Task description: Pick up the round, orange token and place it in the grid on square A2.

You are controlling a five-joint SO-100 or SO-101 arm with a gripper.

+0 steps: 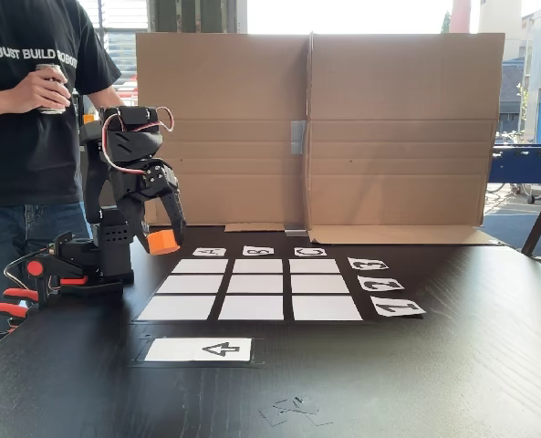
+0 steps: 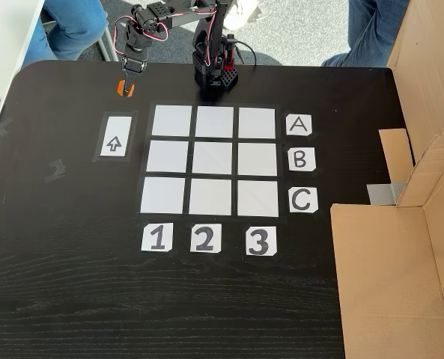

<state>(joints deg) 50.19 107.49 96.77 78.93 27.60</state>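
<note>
A black table (image 1: 452,365) holds a small black robot arm (image 1: 124,182) with red and white wires, clamped at the table edge with orange-handled clamps (image 1: 5,306). In a fixed view from the front, the gripper (image 1: 165,239) points down with its fingers closed on the sides of the token (image 1: 164,242), a small orange puck. The token hangs above the table, off the grid (image 1: 252,290), near the corner by square A1.

In a fixed view from above, the gripper (image 2: 124,84) again clasps the token (image 2: 123,88), which sits over bare table beyond the arrow card (image 2: 114,144) and just outside the grid (image 2: 210,161). In this view the grid is 3 rows by 3 columns of white cells on black backing. Cards A (image 2: 299,125), B (image 2: 300,158) and C (image 2: 302,200) run down its right side, and cards 1 (image 2: 156,238), 2 (image 2: 205,238) and 3 (image 2: 260,241) run along its bottom. Square A2 (image 2: 213,122), the middle cell of the top row, is bare white. The arm's base (image 2: 214,75) stands just above that cell.

A folded cardboard screen (image 1: 389,128) stands behind the grid in the front view. A person in a black T-shirt (image 1: 24,109) stands behind the arm, holding a can (image 1: 51,87).
</note>
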